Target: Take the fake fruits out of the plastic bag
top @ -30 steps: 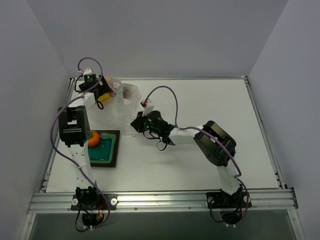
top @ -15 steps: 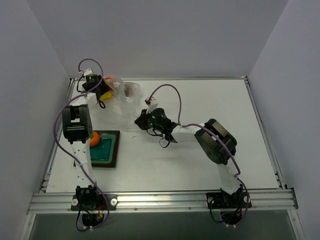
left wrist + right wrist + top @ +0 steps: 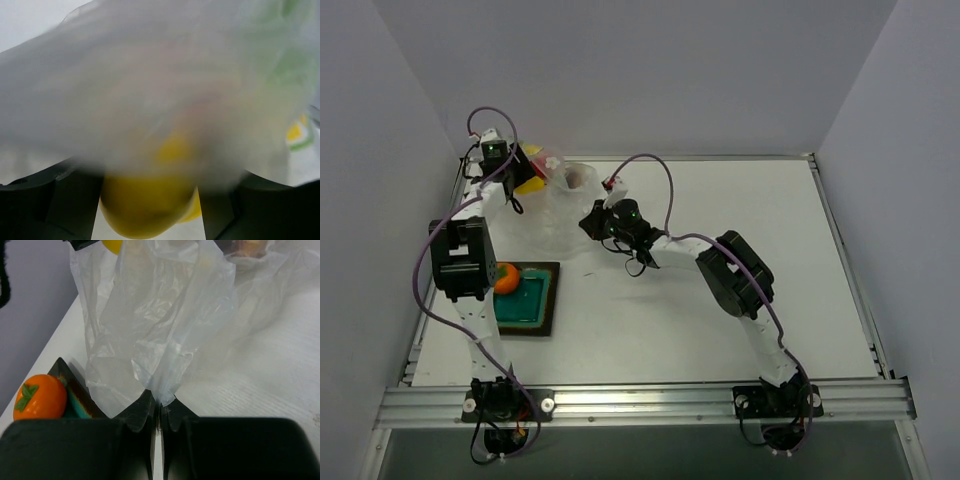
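Grip, right: right gripper (image 3: 159, 407) has its jaws together, pinching a fold of the translucent whitish thin-film plastic bag (image 3: 150, 325) low over the white table (image 3: 260, 390).
Grip, left: left gripper (image 3: 150, 210) is clamped on the glossy yellow pear-like plastic fruit (image 3: 150, 220), with a dark finger on each side. Film drapes over the fruit's top; whether any is caught in the clamp I cannot tell.
Bag: drawn taut between the two grippers, raised at the left gripper's end near the table's far-left corner.
Inside bag: dark red plastic fruit (image 3: 578, 178), blurred through the film.
Already out: glossy orange plastic fruit (image 3: 40, 396) sits at a corner of the green square tray with dark rim (image 3: 535, 300).
Red round fruit: visible through the bag film.
Step (judgement): drawing the yellow fruit clear while the right pinch anchors the bag.
Technique (judgement): hold the right pinch low and fixed and pull the left away from it, so the film peels off. The glossy fruit may slip, so clamp firmly.
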